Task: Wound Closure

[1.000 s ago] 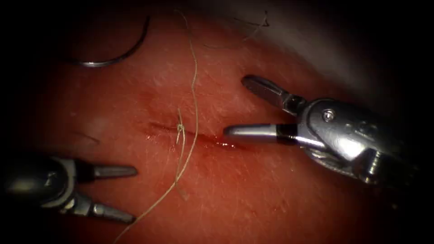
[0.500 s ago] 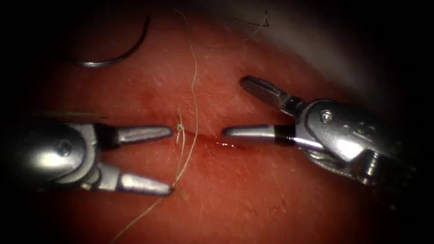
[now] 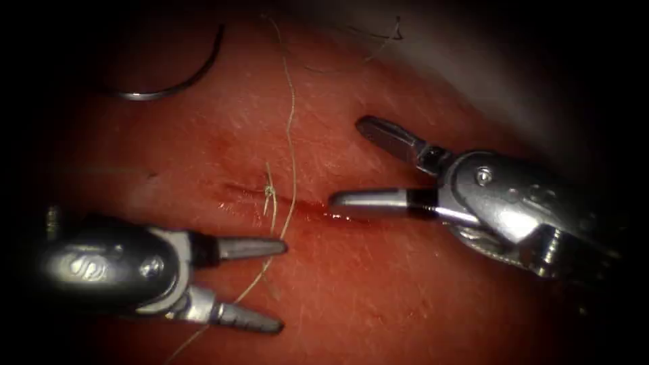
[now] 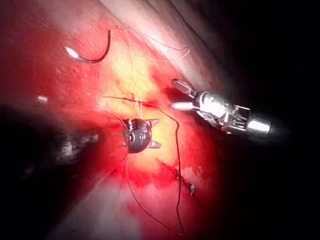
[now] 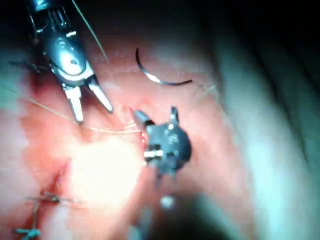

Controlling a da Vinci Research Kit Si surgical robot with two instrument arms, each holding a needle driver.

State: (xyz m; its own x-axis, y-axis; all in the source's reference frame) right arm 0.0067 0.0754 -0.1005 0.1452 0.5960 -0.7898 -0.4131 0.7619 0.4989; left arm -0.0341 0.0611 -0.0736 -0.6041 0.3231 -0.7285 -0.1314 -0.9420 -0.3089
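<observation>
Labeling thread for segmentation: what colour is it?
Pale tan thread, clearest in the endoscope view.

Pale grey surface — upper right

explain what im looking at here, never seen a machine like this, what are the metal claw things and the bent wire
It is a surgical practice robot stitching a cut in pork belly, the reddish tissue; no patient. The two shiny metal claws are its tools. The left arm's tool and the right arm's tool both have their jaws open and hold nothing. One picture looks down from an endoscope; the other two come from cameras near each arm's wrist. The thin dark bent wire is the curved needle, lying loose on the tissue up and to the left of the cut, not in it. The pale thread runs across the cut, with a small knot on it.
</observation>
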